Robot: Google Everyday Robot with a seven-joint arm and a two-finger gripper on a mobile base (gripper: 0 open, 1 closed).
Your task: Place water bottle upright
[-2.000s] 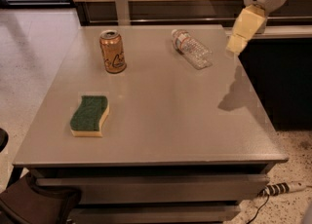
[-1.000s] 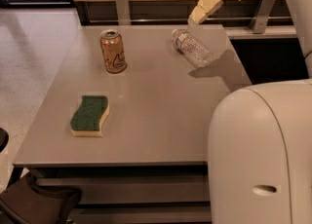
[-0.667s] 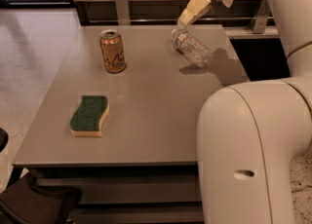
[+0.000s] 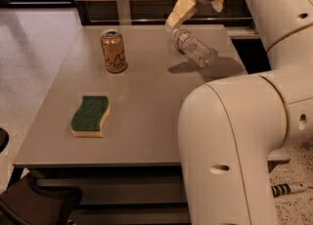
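Toward 1 o'clock on the bench (image 4: 146,101), entry one: we log the water bottle (image 4: 194,49) lying on its side, cap end pointing to about 10 o'clock and base to about 4 o'clock, close to the right-hand edge. Entry two: the hand (image 4: 195,14) hovers just above and behind the cap end, its fingers (image 4: 180,11) spread wide and holding nothing; we see no contact with the bottle. Entry three: orange-gold can (image 4: 113,51), upright at 11 o'clock, well apart from the bottle. Entry four: green-and-yellow sponge (image 4: 90,116), flat at 8 o'clock, far from the work. Entry five: the robot's own arm (image 4: 234,150), filling the near right of the view and hiding that corner of the bench. Hazards, as we judge them: if one finger touches first, the round ribbed body could roll toward 3 o'clock and off the edge. Thin clear plastic may buckle or slip out under a hard squeeze. A grip taken near the cap would let the body swing and pivot between the pads. A release made while the bottle is tilted would topple it, the base being narrow. We rate collision with the can unlikely.
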